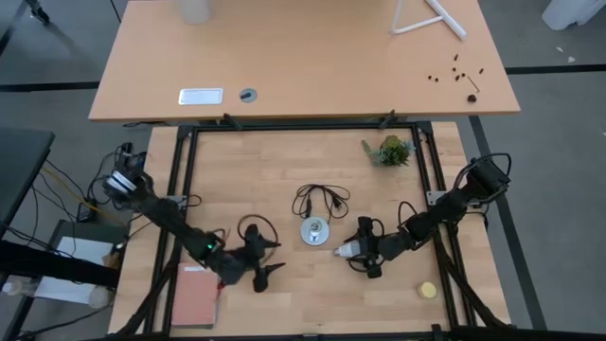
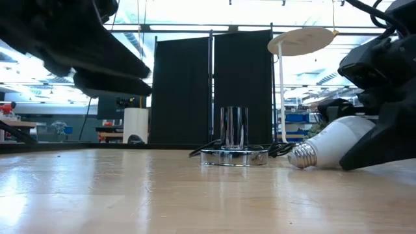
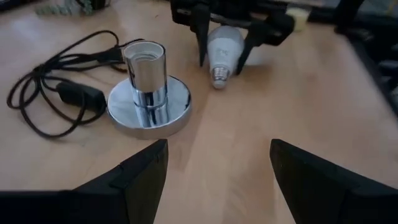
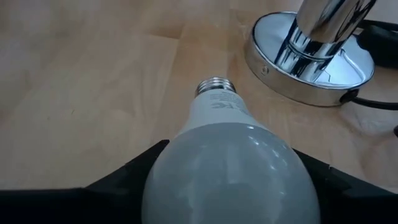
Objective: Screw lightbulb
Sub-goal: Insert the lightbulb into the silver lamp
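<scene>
The white lightbulb (image 1: 345, 250) lies on its side on the wooden table, its screw end (image 2: 303, 155) pointing toward the silvery disc with an upright socket (image 1: 315, 231). The disc's thin black cord (image 1: 320, 199) coils behind it. My right gripper (image 1: 354, 251) is closed around the bulb's globe, to the right of the disc. My left gripper (image 1: 276, 258) is open and empty, low over the table to the left of the disc; its fingers frame the disc (image 3: 149, 99) and the bulb (image 3: 224, 46) ahead. My right gripper pinches the bulb's white globe at its widest part (image 4: 186, 155) between its two fingers, one finger (image 4: 134, 177) on each side. The fingers come in low from the table's right, along the bulb. The bulb rests on the table, screw end (image 4: 214, 86) pointing away from the gripper.
A small yellow round thing (image 1: 429, 290) lies at the near right. A red notebook (image 1: 194, 296) lies at the near left, and a small green plant (image 1: 390, 150) stands at the far right. A black frame (image 1: 303, 126) edges the table.
</scene>
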